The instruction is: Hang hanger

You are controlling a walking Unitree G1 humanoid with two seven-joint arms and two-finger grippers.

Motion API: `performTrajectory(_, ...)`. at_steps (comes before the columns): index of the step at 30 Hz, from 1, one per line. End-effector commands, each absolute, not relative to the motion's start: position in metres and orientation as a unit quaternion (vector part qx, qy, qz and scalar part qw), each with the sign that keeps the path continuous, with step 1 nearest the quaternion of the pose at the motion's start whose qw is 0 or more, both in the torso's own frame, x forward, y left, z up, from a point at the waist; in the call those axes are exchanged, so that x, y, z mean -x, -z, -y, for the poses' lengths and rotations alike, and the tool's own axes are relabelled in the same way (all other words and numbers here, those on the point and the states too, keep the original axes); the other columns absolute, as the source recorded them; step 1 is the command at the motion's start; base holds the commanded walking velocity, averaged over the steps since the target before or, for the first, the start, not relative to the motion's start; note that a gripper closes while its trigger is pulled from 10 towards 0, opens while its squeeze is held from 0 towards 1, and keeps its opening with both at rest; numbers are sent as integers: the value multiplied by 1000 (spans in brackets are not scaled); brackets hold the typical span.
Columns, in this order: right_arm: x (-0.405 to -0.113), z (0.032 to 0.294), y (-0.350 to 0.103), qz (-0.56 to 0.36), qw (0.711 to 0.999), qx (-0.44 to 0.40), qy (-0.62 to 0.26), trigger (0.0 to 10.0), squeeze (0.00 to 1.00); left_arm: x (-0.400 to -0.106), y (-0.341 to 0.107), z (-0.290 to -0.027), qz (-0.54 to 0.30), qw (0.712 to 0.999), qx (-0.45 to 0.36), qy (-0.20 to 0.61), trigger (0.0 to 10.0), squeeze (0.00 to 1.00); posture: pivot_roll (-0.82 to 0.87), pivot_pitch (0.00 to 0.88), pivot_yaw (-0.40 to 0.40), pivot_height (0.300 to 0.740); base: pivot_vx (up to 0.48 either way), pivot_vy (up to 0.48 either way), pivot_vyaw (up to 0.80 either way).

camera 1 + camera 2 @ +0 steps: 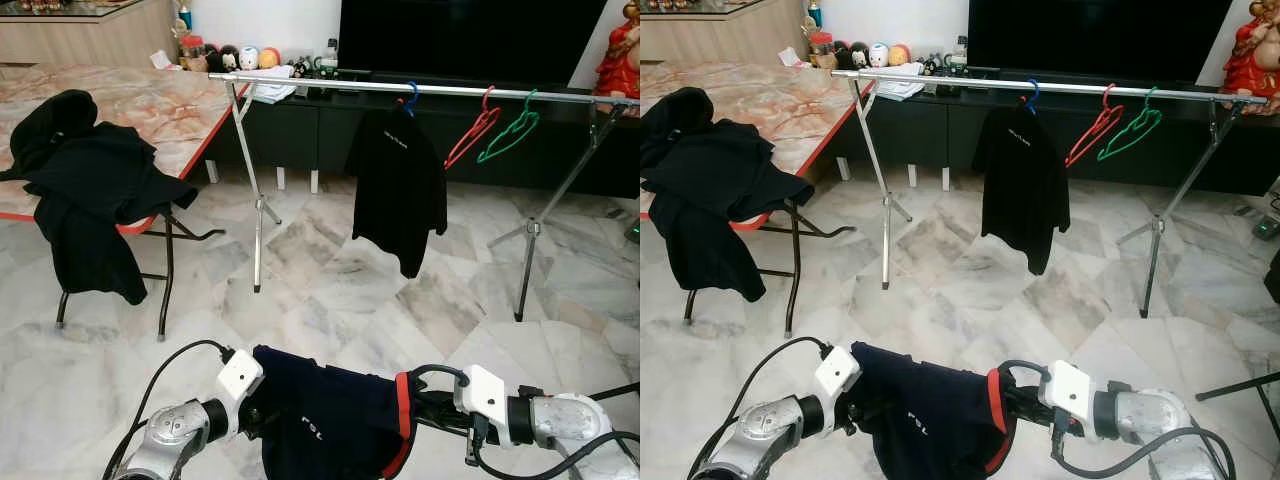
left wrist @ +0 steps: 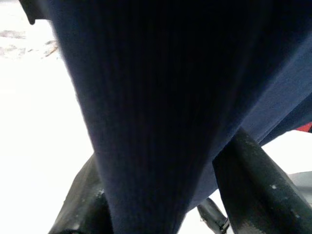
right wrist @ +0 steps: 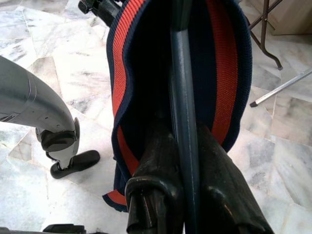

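navy shirt (image 1: 325,420) stretched between both arms at 6 o'clock, right gripper (image 3: 183,161) clamped on blue hanger (image 3: 181,92) inside collar, left gripper (image 2: 161,195) pinching fabric

I count three hangers on the far rail (image 1: 420,88): one blue (image 1: 410,97) carrying a black shirt (image 1: 398,190), one red (image 1: 472,131) and one green (image 1: 508,133), both bare. A fourth hanger, dark blue (image 3: 183,122), sits inside the navy shirt (image 1: 325,420) near me. Garments: two on hangers, plus a heap of black clothes (image 1: 85,190) on the left table (image 1: 170,110); I can't separate that pile into a number. One drying rack, two leg stands. One folding table. Two grippers, left (image 2: 156,204) and right (image 3: 187,195). One red figurine (image 1: 620,50) far right.
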State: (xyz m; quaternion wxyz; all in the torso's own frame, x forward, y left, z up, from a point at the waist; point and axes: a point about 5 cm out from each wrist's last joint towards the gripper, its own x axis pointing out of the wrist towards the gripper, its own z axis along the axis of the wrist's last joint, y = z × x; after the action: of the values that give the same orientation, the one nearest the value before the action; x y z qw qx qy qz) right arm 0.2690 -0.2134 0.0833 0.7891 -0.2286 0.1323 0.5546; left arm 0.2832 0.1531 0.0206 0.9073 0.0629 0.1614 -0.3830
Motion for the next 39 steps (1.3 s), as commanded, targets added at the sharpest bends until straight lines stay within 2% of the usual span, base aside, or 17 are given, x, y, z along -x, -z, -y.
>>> performTrajectory(1,-274,209,-94,-105,790,232,-557,0,0,-284,-21,-152,-160,906,-64,386,0,0,-30,94,-8,740,0,0,0)
performTrajectory(16,-275,208,-93,-103,795,230,-552,0,0,-290,-27,-151,-140,916,-55,372,0,0,-30,93,-8,740,0,0,0)
performTrajectory(39,-276,208,-89,-112,796,235,-546,0,0,-287,-27,-153,-142,908,-62,389,0,0,-24,94,-7,740,0,0,0)
